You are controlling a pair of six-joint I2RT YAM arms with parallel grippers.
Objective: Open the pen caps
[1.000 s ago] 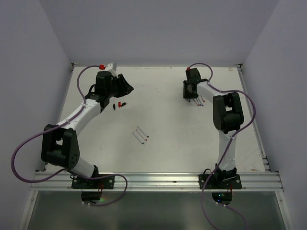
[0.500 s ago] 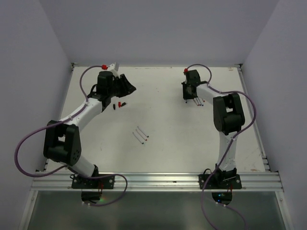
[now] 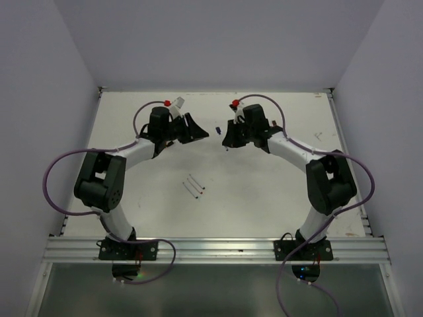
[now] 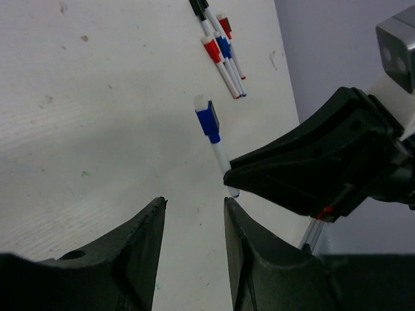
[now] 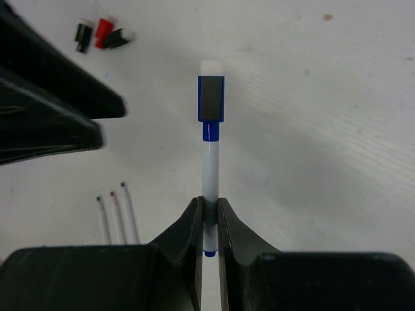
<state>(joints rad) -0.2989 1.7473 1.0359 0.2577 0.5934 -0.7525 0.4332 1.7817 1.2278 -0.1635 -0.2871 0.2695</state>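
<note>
My right gripper (image 5: 209,205) is shut on the white barrel of a pen (image 5: 210,172), near its lower end. The pen's blue cap (image 5: 211,98) is on and points away from the gripper. In the top view the right gripper (image 3: 228,139) holds it above the table's back middle, cap (image 3: 217,129) towards the left gripper (image 3: 200,132). My left gripper (image 4: 194,202) is open and empty, a short way from the cap (image 4: 208,120). Loose black and red caps (image 5: 100,34) lie beyond the left gripper.
Several capped pens (image 4: 218,45) lie together on the white table (image 4: 97,129) past the held pen. Three uncapped pens (image 3: 193,186) lie side by side in the table's middle, seen also as thin barrels (image 5: 115,219) in the right wrist view.
The right gripper shut on a blue-capped pen at the back right and carried it left to the middle. The left arm swung right, its open gripper now facing the pen.
</note>
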